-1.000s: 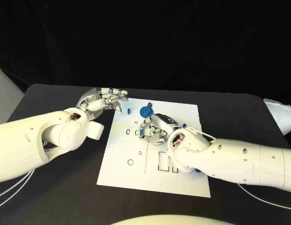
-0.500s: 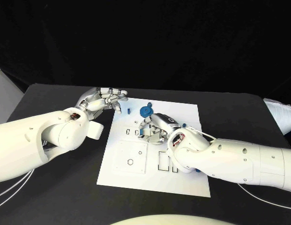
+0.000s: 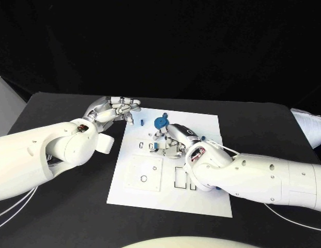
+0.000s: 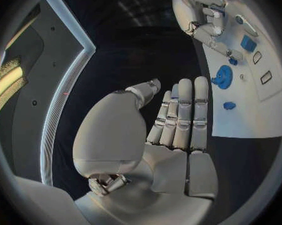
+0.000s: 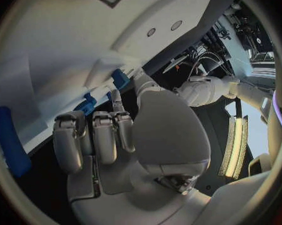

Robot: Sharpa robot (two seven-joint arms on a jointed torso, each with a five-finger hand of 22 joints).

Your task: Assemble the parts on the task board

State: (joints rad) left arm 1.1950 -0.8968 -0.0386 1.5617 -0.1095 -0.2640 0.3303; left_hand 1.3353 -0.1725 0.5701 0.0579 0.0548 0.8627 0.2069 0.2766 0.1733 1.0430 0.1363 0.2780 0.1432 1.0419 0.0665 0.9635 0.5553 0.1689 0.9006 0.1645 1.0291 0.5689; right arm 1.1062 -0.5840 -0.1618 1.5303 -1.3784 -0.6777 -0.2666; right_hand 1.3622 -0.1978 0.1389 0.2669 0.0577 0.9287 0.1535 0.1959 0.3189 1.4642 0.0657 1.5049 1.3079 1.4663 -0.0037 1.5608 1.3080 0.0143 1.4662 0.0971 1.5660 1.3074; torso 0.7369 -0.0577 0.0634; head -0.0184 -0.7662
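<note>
One round blue part (image 3: 161, 123) lies on the flat white task board (image 3: 205, 196).

You see two bulky white arms with smooth, rounded shells; thin white cables trail from the left arm (image 3: 33, 160) across the table. A small patch of reddish-brown wiring shows at each wrist joint, where the shell meets the hand. The left hand (image 3: 118, 110) and the right hand (image 3: 173, 140) are silver metal, built of jointed segments with small screws. In the left wrist view your left hand's fingers (image 4: 181, 112) are pale grey, ribbed segments, and its palm is made of flat plates.
</note>
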